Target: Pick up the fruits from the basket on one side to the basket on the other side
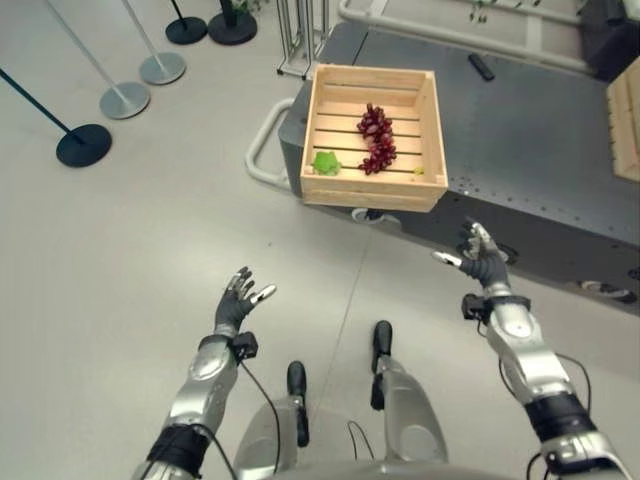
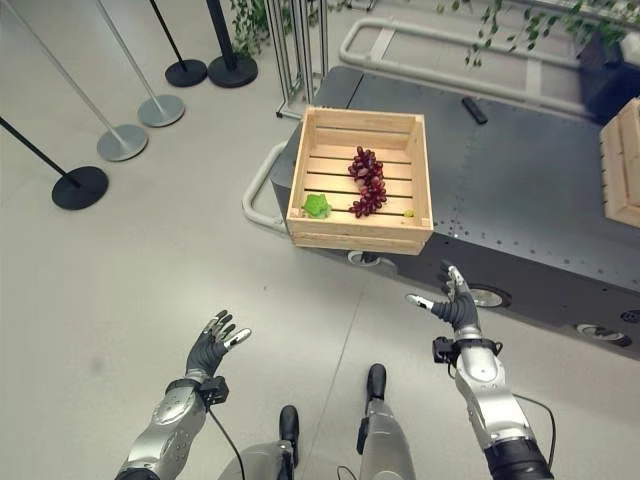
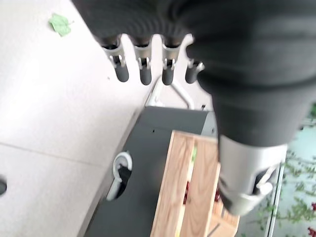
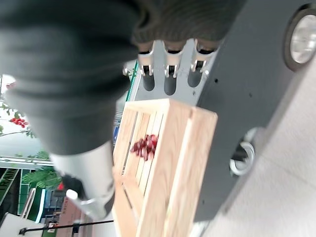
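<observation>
A wooden crate (image 1: pixel 372 136) stood at about 12 o'clock from the robot, on the near left corner of a dark grey tabletop (image 1: pixel 520 150) — a low metal platform on wheels. Inside the crate a bunch of dark red grapes (image 1: pixel 377 137) lay on the slatted floor, a little right of the middle, and a small green leafy piece (image 1: pixel 326 162) lay in the near left corner. A second wooden crate (image 1: pixel 626 118) showed at about 2 o'clock, at the right edge of the same tabletop, cut off by the frame, so its content could not be told.

The left hand (image 1: pixel 238 300) was held up over the pale floor (image 1: pixel 120 260) at about 10 o'clock, well apart from the crate, with the fingers (image 3: pixel 143 64) spread and straight — it held nothing. The right hand (image 1: pixel 482 258) was raised at about 1 o'clock, near the front edge of the tabletop and below the crate's near right corner, also with the fingers (image 4: pixel 169 69) released and empty.

At about 11 o'clock, far on the floor, several stanchion posts with round bases (image 1: pixel 83 144) stood.
</observation>
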Available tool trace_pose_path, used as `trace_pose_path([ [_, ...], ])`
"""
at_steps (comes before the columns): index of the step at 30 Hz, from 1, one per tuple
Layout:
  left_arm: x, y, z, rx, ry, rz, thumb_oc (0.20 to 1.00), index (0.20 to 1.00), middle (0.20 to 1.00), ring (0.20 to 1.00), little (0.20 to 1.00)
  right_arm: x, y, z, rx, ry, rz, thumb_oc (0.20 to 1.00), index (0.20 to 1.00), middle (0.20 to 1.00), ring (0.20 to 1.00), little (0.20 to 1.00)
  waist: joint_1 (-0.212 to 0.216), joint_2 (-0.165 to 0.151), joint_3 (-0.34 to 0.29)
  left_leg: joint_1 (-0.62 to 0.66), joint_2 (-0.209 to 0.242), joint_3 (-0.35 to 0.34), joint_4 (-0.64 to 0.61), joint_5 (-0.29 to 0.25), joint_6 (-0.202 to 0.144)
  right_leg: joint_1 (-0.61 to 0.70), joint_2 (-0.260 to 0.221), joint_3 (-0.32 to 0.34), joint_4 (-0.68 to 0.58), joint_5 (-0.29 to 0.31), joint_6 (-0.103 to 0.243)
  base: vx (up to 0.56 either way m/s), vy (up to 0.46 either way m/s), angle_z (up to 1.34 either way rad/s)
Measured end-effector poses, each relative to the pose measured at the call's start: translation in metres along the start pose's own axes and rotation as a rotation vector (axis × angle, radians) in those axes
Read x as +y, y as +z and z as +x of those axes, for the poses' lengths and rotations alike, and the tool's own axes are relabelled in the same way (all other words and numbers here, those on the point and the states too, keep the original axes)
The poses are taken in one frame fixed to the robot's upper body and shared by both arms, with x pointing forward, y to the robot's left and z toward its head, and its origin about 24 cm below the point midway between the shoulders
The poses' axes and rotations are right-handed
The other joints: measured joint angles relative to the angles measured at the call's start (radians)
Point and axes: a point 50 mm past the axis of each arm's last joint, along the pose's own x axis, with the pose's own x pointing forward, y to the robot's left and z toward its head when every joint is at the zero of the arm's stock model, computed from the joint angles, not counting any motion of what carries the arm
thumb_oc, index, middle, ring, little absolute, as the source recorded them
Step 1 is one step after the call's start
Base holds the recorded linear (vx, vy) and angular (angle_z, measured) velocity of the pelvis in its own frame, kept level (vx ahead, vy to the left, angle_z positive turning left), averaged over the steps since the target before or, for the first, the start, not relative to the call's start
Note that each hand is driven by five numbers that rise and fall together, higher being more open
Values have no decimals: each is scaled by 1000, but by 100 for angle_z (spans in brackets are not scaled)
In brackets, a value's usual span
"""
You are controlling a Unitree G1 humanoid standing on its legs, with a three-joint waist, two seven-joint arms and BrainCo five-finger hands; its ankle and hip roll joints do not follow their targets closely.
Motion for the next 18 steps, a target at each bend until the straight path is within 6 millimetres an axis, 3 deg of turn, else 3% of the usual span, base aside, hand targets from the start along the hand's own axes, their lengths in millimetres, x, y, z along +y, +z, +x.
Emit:
trace_pose_path([
  [1, -2, 0, 0, -1, -5, -8, 1000, 1000, 1000, 1000, 1000, 0, 6, 3, -20, 2, -2, 1000, 1000, 1000, 1000, 1000, 2, 4, -2, 21, 34, -2, 19, -27, -39, 8, 26, -21, 31, 7, -41, 328, -235, -35],
  [3, -7, -1, 0, -1, -23, -24, 1000, 1000, 1000, 1000, 1000, -6, 12, 6, -40, 1, -36, 1000, 1000, 1000, 1000, 1000, 11, 11, -3, 20, 71, -4, 130, -79, -65, 25, 64, -52, 90, -57, -123, 301, -193, -23],
  [5, -11, 2, 2, -12, -45, -33, 1000, 1000, 1000, 1000, 1000, -12, 19, 10, -61, -3, -58, 1000, 1000, 1000, 1000, 1000, 21, 17, -1, -53, 72, -36, 341, -71, -76, 63, 71, -49, 98, -87, -142, 204, -156, -15],
  [6, -10, -1, -1, -6, -40, -39, 1000, 1000, 1000, 1000, 1000, -11, 21, 11, -67, 2, -64, 1000, 1000, 1000, 1000, 1000, 32, 27, 1, -47, 70, -54, 383, -52, -100, 92, 76, -48, 92, -99, -144, 173, -167, -16],
  [7, -13, -2, -4, -7, -45, -65, 1000, 1000, 1000, 1000, 1000, -14, 23, 11, -73, 11, -82, 1000, 1000, 1000, 1000, 1000, 34, 48, -3, -82, 55, -109, 496, 2, -151, 141, 75, -56, 78, -111, -155, 69, -130, -13],
  [9, -15, -3, -8, -14, -49, -100, 1000, 1000, 1000, 1000, 1000, -16, 29, 14, -92, 22, -103, 1000, 1000, 1000, 1000, 1000, 44, 61, -7, -144, 10, -147, 634, 64, -199, 175, 53, -61, 72, -134, -165, 147, -195, 4],
  [11, -20, 2, -5, -32, -58, -118, 1000, 1000, 1000, 1000, 1000, -19, 33, 17, -98, 13, -111, 1000, 1000, 1000, 1000, 1000, 40, 68, -6, -202, -19, -134, 681, 51, -188, 189, 44, -75, 54, -146, -171, 127, -91, 24],
  [12, -22, 4, -4, -41, -65, -123, 1000, 1000, 1000, 1000, 1000, -19, 30, 18, -75, 12, -115, 1000, 1000, 1000, 1000, 1000, 47, 66, -4, -230, -17, -100, 643, 46, -165, 222, 54, -87, 29, -146, -175, 171, -84, 25],
  [15, -20, 6, -3, -41, -63, -113, 1000, 1000, 1000, 1000, 1000, -18, 32, 22, -78, 9, -114, 1000, 1000, 1000, 1000, 1000, 76, 62, -2, -243, 1, -104, 502, 48, -142, 275, 84, -86, -9, -153, -185, 231, 0, -3],
  [17, -15, 5, -4, -35, -56, -97, 1000, 1000, 1000, 1000, 1000, -19, 36, 31, -77, -7, -119, 1000, 1000, 1000, 1000, 1000, 81, 60, 1, -233, 46, -119, 278, 64, -127, 310, 106, -85, -39, -153, -182, 261, 63, -8],
  [18, -12, 6, -3, -33, -51, -86, 1000, 1000, 1000, 1000, 1000, -22, 35, 36, -57, -10, -148, 1000, 1000, 1000, 1000, 1000, 83, 64, 6, -204, 94, -121, 112, 82, -122, 338, 131, -91, -60, -151, -182, 111, 14, -2],
])
